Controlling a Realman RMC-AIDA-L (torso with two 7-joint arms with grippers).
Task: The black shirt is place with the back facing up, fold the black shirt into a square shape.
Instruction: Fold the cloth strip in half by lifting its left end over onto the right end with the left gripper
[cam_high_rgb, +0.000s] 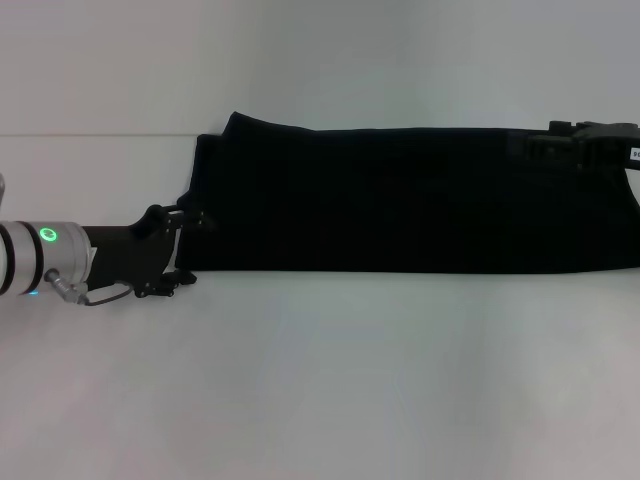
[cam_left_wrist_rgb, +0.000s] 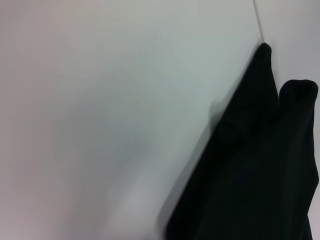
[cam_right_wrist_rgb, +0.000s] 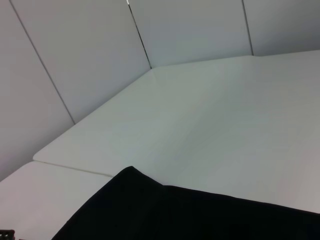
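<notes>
- The black shirt (cam_high_rgb: 400, 200) is lying across the middle of the white table (cam_high_rgb: 320, 380) as a long, narrow band, already folded lengthwise, running from my left side out past the right edge of the head view.
- Its left end is looking uneven: a small peak is sticking up at the far corner, and in the left wrist view two rounded flaps of fabric (cam_left_wrist_rgb: 270, 150) are showing side by side instead of one clean edge.
- I am holding the left gripper (cam_high_rgb: 178, 248) right at the near-left corner of the band, touching or just beside the cloth; its fingers are parted, not clamped on fabric.
- The right gripper (cam_high_rgb: 590, 145) is sitting over the far-right end of the band, and I cannot tell its state.
- My worry: if I lift with only one layer pinched, the stacked layers may slide apart and the band will open.
- If the two ends rise unevenly, the crosswise fold is likely to land skewed, giving a lopsided shape, not a square.
</notes>
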